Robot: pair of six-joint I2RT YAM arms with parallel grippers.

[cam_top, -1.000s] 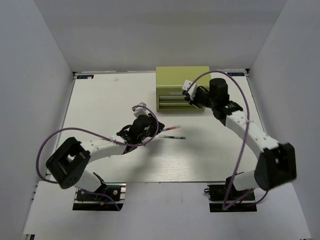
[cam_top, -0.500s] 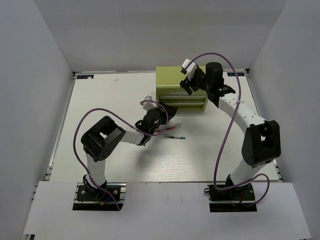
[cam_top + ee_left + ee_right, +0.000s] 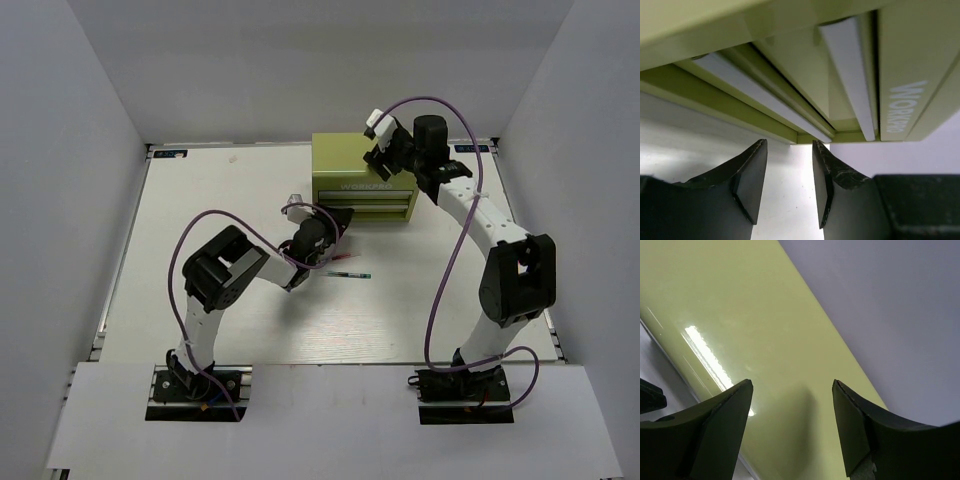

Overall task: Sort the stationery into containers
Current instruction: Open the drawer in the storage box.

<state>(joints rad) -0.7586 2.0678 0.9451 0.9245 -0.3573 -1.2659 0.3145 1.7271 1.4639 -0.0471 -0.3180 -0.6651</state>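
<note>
The olive-green tool chest (image 3: 345, 160) stands at the back of the table, its two front drawers facing me. My left gripper (image 3: 340, 216) is low by the chest's lower left front corner, open with a narrow gap and empty. In the left wrist view the gripper (image 3: 788, 160) faces the drawer fronts (image 3: 790, 60) and the pale lettering (image 3: 903, 107). My right gripper (image 3: 383, 163) hovers over the chest's top, open wide and empty. The right wrist view shows this gripper (image 3: 792, 390) above the lid (image 3: 765, 340). A thin red pen (image 3: 345, 259) and a thin green pen (image 3: 352, 274) lie on the table. The other markers are out of view.
The white table (image 3: 200, 220) is boxed in by pale walls on the left, back and right. The left arm's purple cable (image 3: 190, 245) loops above its elbow. The right arm's cable (image 3: 450, 230) arcs high over the chest and arm.
My right gripper moved from the chest's front to above its lid. My left arm folded in, and its gripper moved toward the chest's lower left corner, away from the pens.
</note>
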